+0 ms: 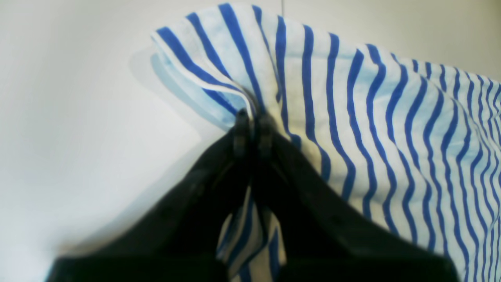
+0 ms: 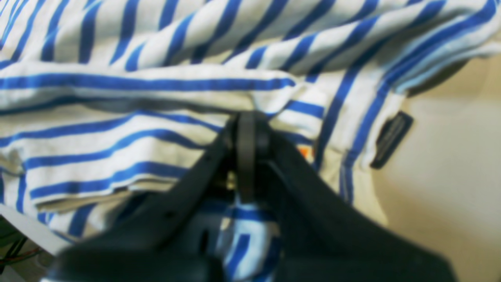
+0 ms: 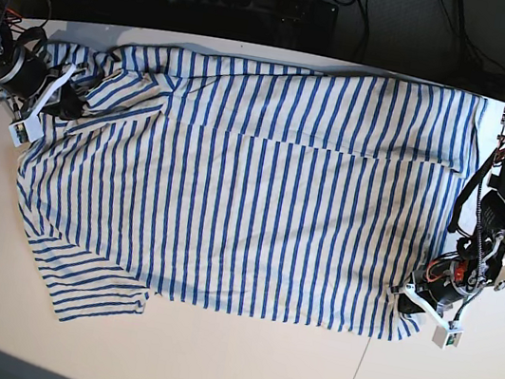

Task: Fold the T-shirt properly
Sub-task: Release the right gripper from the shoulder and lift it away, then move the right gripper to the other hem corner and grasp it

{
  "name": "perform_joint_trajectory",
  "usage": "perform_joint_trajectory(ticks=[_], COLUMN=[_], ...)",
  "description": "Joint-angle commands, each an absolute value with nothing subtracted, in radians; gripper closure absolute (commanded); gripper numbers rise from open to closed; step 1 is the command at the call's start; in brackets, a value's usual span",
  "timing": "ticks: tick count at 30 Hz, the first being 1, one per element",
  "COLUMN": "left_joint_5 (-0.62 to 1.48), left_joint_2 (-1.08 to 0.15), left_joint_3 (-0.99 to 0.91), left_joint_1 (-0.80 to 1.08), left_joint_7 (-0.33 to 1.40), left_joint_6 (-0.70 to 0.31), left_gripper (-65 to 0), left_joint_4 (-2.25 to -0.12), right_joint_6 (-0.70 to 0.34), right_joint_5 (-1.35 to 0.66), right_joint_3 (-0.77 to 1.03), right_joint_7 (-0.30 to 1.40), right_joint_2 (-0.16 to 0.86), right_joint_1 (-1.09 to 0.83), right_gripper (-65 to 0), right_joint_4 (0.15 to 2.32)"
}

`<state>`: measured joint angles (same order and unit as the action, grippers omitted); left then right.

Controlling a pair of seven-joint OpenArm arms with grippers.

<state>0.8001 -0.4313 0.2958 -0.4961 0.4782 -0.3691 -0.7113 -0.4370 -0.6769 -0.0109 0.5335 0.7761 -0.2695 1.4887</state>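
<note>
shirt (image 3: 262, 191) is light, limp and will sag, so edge pinches suit: left gripper (image 1: 253, 117) clamped on lower-right corner, right gripper (image 2: 246, 129) clamped on bunched upper-left shoulder.

Left hand (image 1: 253, 117) and right hand (image 2: 246, 121) are both clamped closed.

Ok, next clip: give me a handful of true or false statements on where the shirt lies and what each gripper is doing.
1. The white, blue-striped soft T-shirt lies spread across the pale table. True.
2. The left gripper is open and clear of the cloth. False: it is shut on a fold of the shirt.
3. The right gripper pinches shirt fabric. True.
4. The small dark label is beside the left gripper. False: it shows in the right wrist view.
</note>
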Motion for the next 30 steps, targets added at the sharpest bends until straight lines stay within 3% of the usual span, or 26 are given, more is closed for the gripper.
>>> perform_joint_trajectory(ticks=[1, 9, 15, 30], left_joint_5=[0.79, 0.789, 0.795, 0.795], left_joint_2=[-0.441, -0.44, -0.44, -0.434], left_joint_3=[0.294, 0.294, 0.294, 0.294], left_joint_1=[-0.52, -0.52, -0.52, -0.52], left_joint_7=[0.474, 0.471, 0.47, 0.472], left_joint_6=[-0.39, -0.389, -0.389, -0.389], left_gripper=[0.0, 0.0, 0.0, 0.0], left_joint_4=[-0.72, -0.72, -0.72, -0.72], right_joint_6=[-0.498, -0.498, -0.498, -0.502], right_joint_5=[-0.682, -0.662, -0.702, -0.798], right_joint_3=[-0.004, 0.01, 0.121, 0.336], right_joint_7=[0.543, 0.543, 0.543, 0.562], right_joint_2=[0.797, 0.797, 0.795, 0.795], right_joint_1=[-0.283, -0.402, -0.479, -0.488], right_gripper=[0.0, 0.0, 0.0, 0.0], right_joint_4=[1.499, 1.499, 1.499, 1.621])
